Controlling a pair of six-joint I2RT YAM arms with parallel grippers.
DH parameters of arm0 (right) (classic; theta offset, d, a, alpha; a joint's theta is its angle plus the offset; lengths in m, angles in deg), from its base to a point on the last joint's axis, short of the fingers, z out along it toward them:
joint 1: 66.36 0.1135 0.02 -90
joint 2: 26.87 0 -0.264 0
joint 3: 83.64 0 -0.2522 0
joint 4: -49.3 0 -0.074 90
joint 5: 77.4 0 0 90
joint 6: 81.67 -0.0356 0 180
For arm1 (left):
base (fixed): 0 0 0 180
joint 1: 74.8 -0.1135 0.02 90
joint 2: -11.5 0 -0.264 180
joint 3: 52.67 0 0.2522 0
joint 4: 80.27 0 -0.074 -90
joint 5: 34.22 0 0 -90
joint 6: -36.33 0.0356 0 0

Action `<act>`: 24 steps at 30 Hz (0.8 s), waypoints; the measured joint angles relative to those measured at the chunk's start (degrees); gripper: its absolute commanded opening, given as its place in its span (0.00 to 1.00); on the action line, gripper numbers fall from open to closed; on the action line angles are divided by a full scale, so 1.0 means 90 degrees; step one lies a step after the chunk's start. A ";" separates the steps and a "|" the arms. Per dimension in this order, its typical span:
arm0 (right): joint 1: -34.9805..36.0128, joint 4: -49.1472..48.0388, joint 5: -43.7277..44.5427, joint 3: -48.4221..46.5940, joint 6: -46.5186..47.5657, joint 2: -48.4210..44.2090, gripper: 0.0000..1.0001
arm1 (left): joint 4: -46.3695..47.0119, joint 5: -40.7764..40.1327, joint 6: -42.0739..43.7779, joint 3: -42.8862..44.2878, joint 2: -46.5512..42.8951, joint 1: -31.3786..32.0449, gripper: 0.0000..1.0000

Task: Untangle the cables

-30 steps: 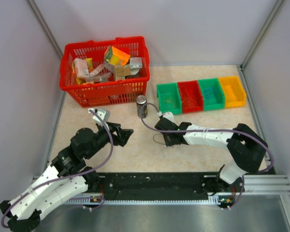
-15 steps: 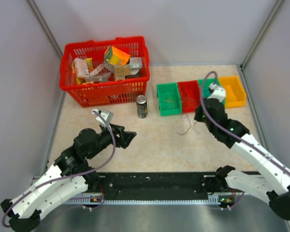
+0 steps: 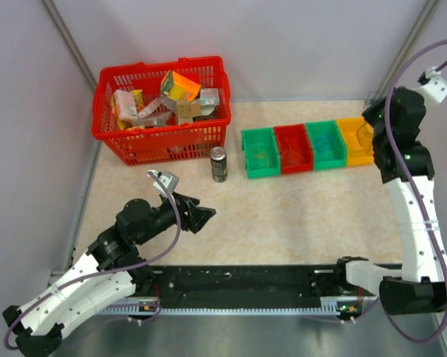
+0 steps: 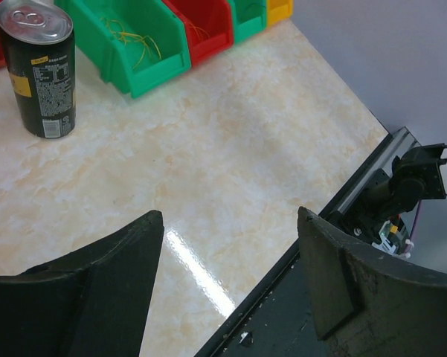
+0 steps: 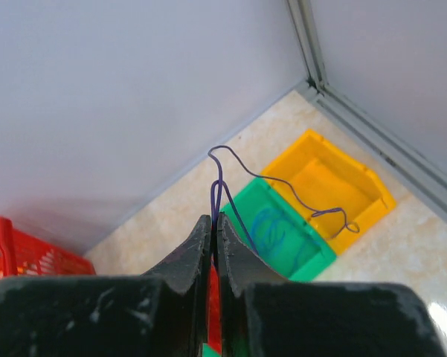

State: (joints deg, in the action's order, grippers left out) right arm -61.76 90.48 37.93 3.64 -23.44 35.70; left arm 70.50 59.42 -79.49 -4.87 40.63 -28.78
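Now my right fingers [image 5: 182, 260] pinch the purple cable [image 5: 217, 190] — its free end dangles down-right toward the yellow bin [image 5: 323, 175]; my left fingers [image 4: 97, 275] gape empty, well apart — well above the surface [image 4: 230, 149].

i work in a lab test cell — plain grey walls [image 3: 320, 44], metal corner posts [image 3: 404, 50], a pale tabletop [image 3: 283, 216], a mounting rail [image 3: 245, 282] at its near edge.

The pale marbled table [image 3: 283, 216] carried a red basket [image 3: 158, 141] at its far left. A dark can [image 3: 219, 163] stood upright near it, beside a row of four small bins [image 3: 294, 166].
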 measured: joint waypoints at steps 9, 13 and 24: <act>-0.0704 -0.0138 -0.0151 -0.1814 0.0068 0.1600 0.00 | -0.0189 0.0121 0.0083 -0.0022 -0.0427 0.0000 0.78; -0.0716 -0.0257 -0.0129 -0.1996 0.0153 0.2064 0.00 | -0.0206 0.0211 0.0097 -0.0024 -0.0639 0.0000 0.78; -0.0748 -0.0763 -0.0124 -0.0928 0.0199 0.2737 0.00 | -0.0345 0.0333 0.0100 -0.0107 -0.0947 0.0000 0.79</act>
State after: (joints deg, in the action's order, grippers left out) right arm -68.49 83.61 36.81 -4.71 -21.64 60.33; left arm 67.40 62.41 -78.60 -5.83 32.10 -28.78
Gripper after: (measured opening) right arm 0.011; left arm 0.787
